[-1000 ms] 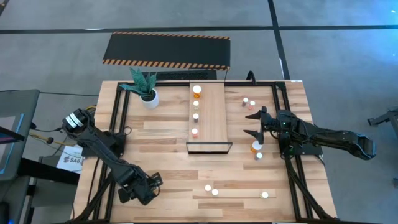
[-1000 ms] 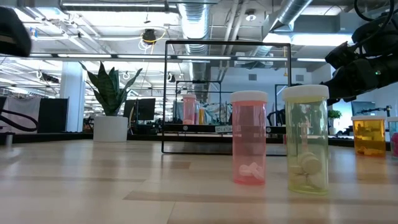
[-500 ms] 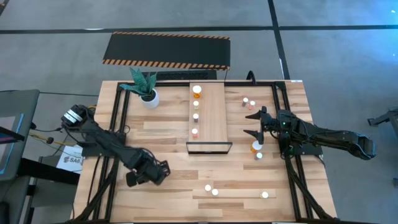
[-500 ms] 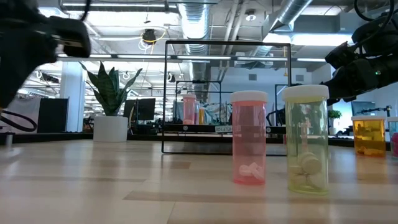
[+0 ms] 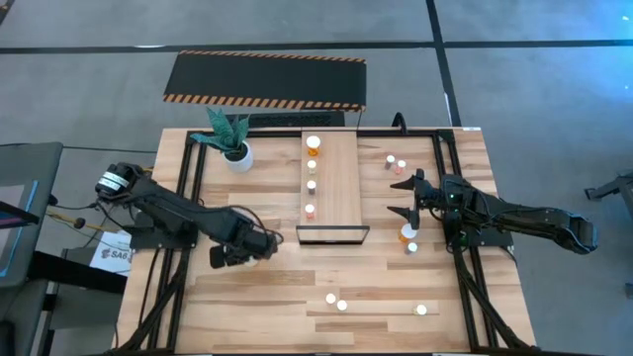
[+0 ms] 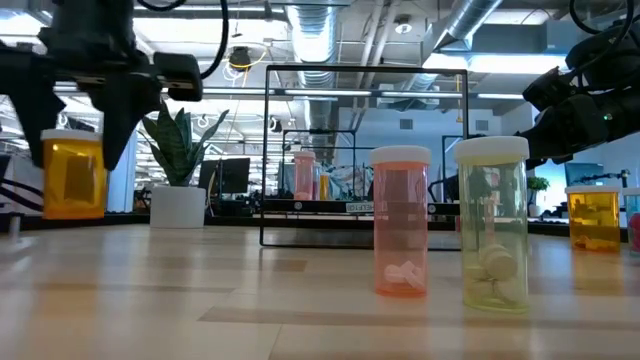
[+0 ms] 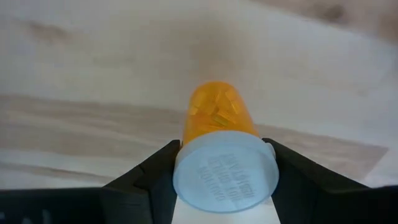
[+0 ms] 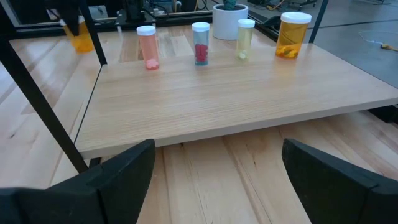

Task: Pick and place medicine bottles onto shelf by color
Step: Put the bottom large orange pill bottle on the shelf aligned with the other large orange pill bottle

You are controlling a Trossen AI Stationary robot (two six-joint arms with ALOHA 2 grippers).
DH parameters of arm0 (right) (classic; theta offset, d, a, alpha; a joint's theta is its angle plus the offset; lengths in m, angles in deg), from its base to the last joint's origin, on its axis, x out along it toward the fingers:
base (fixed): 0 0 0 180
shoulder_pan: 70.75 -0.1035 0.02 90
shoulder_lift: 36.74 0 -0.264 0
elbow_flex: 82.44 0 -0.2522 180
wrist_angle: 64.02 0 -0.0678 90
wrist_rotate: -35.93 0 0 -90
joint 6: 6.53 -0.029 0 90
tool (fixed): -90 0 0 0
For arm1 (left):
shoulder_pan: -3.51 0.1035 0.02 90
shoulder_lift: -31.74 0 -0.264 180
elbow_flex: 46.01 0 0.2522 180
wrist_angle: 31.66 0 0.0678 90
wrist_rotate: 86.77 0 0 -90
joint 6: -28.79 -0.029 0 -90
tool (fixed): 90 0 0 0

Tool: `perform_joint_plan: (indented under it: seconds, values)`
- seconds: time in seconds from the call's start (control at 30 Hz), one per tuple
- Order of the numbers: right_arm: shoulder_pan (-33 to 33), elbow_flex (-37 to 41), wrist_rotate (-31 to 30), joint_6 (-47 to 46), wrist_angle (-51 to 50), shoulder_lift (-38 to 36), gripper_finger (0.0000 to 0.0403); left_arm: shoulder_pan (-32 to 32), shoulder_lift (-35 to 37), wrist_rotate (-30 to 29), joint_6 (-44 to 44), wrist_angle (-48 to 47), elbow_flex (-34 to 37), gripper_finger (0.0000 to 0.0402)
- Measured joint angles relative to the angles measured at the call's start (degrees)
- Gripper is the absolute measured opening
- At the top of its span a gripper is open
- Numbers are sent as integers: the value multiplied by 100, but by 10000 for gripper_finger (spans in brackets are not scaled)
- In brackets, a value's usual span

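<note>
My left gripper [image 5: 244, 251] is shut on an orange white-capped medicine bottle [image 6: 72, 178], held above the table left of the shelf's near end. The pale wood shelf [image 5: 336, 183] stands mid-table and carries pink [image 8: 147, 46], blue [image 8: 200, 42], yellowish [image 8: 244, 38] and orange [image 8: 292, 34] bottles in a row along its left side. My right gripper [image 5: 406, 196] is open and empty, just right of the shelf. Loose bottles stand on the table: an orange one [image 5: 407, 233] by my right gripper, and pink [image 6: 400, 222] and yellowish [image 6: 492, 222] ones near the front. My left gripper pinches the orange bottle's white cap [image 7: 225, 175] between its two fingers [image 7: 155, 177], one on each side of the cap. The fingers come from above, pointing down. The bottle hangs upright below them, its body [image 7: 217, 112] clear of the table.
A white pot with a green plant [image 5: 235, 148] stands at the far left of the table. A black mat with striped orange edges [image 5: 265, 79] lies beyond the far edge. Two small bottles [image 5: 396, 163] stand right of the shelf. Dark frame rails [image 5: 188, 188] run along both sides.
My left gripper has gone from the table's near left part toward the far edge and the right, closer to the shelf's near end. The orange bottle it carries has come into the low view, upright and clear of the table.
</note>
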Motion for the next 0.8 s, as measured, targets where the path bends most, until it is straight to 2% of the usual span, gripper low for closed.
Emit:
perform_joint_plan:
  seconds: [0.4, 0.57, 0.8]
  values:
    - [2, 1, 0, 0, 0, 0, 374, 1281, 514, -314, -1394, -280, -6, 193]
    - [2, -1, 0, 0, -1, 2, 374, 1791, 524, -334, -2121, -446, -229, 194]
    - [2, -1, 0, 0, 0, 1, 374, 2370, 524, -1028, -3286, -544, -668, 194]
